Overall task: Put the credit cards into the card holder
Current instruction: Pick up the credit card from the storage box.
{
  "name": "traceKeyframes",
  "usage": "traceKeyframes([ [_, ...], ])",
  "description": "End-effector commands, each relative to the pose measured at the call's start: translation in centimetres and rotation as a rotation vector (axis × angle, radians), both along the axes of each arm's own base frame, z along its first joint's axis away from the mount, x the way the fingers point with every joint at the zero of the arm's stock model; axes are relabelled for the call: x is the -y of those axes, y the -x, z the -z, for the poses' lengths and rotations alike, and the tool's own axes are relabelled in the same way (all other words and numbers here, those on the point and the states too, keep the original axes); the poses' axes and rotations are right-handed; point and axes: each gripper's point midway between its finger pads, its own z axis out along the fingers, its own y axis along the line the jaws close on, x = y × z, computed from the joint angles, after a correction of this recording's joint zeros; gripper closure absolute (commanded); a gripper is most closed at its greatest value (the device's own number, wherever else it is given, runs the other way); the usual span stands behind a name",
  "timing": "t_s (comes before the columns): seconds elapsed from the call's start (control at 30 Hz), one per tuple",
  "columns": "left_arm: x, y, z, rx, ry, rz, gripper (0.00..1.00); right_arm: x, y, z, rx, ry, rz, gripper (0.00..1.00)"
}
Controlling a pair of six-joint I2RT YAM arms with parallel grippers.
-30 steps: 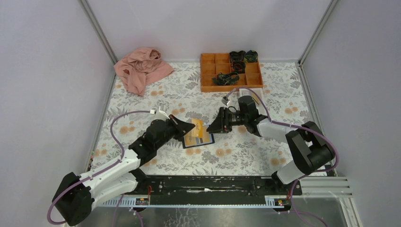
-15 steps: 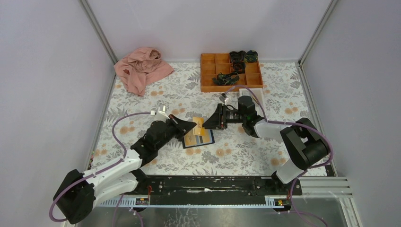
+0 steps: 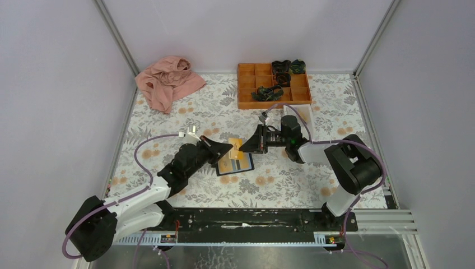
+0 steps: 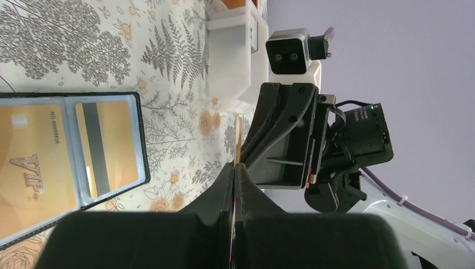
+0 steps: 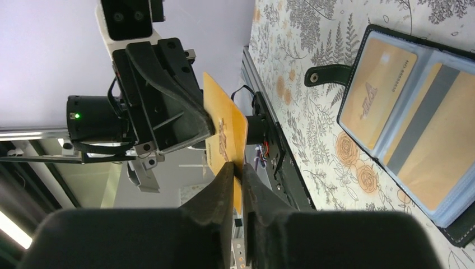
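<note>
Just above the table's middle, an orange-yellow credit card [image 3: 236,145] stands on edge between both grippers. My left gripper [image 3: 228,148] is shut on its left side; in the left wrist view the card [image 4: 239,140] shows edge-on at the closed jaws [image 4: 235,165]. My right gripper [image 5: 235,166] has its jaws closed around the lower edge of the card [image 5: 224,123]. Below them the black card holder [image 3: 250,166] lies open on the cloth. Its light-blue pockets [image 4: 69,140] hold two orange cards, one face up and one stripe up.
An orange compartment tray [image 3: 273,84] with dark items sits at the back. A pink cloth [image 3: 168,81] is bunched at the back left. A small white tray [image 4: 229,56] stands behind the right arm. A floral cloth covers the table.
The right gripper moved left to the card held by the left gripper and narrowed its jaws onto the card's edge. The left gripper stayed shut on the card and hardly moved.
</note>
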Motion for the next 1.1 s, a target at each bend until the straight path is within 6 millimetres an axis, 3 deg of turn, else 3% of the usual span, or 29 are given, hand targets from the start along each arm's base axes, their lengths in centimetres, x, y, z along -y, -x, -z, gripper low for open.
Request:
traceKeyframes([
  [0.0,0.1,-0.4,-1.2,0.043,0.059,-0.007,1.0,-0.9,0.1,-1.7,0.038,-0.087,-0.031,0.9],
  [0.17,0.2,-0.3,-0.7,0.032,0.071,-0.002,1.0,-1.1,0.0,-2.4,0.011,-0.15,-0.028,0.99],
  [0.33,0.2,-0.3,-0.4,0.02,0.055,-0.002,0.99,-1.2,-0.1,-3.2,0.009,-0.187,-0.032,1.0],
  [0.43,-0.7,-0.3,0.4,-0.008,-0.009,-0.035,0.61,-1.2,0.0,-3.6,0.026,-0.181,-0.04,1.0],
  [0.47,-1.3,-0.3,0.7,-0.015,-0.032,-0.055,0.53,-1.2,0.0,-3.6,0.043,-0.168,-0.043,1.0],
  [0.6,-3.6,-0.1,1.2,-0.032,-0.102,-0.137,0.39,-1.0,-0.3,-2.3,0.073,-0.047,-0.035,1.0],
  [0.77,-5.4,0.5,3.1,-0.086,-0.211,-0.176,0.38,0.6,-1.5,-0.7,0.189,0.239,0.005,1.0],
  [0.9,-5.6,0.7,4.4,-0.119,-0.297,-0.154,0.45,2.6,-2.7,0.4,0.235,0.447,0.045,1.0],
  [1.07,-5.5,0.9,5.7,-0.164,-0.386,-0.117,0.58,5.5,-2.9,3.4,0.207,0.672,0.069,1.0],
])
